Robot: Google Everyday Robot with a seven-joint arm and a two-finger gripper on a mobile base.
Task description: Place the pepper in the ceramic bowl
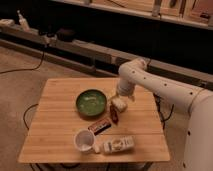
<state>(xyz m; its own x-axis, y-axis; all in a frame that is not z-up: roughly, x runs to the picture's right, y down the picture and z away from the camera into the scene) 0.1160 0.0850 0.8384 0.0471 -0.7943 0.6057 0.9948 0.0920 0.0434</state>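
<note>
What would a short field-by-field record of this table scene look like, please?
tool: low over the table, just above the lump, picture-right of the bowl
pepper: lying on the table in front of the lump, not in the bowl
bowl: green, mid-table, no pepper inside
lump: pale beige, beside the bowl
packet: flat, between pepper and mug
mug: white, upright, near the front edge
pack: white, lying beside the mug
table: wooden
</note>
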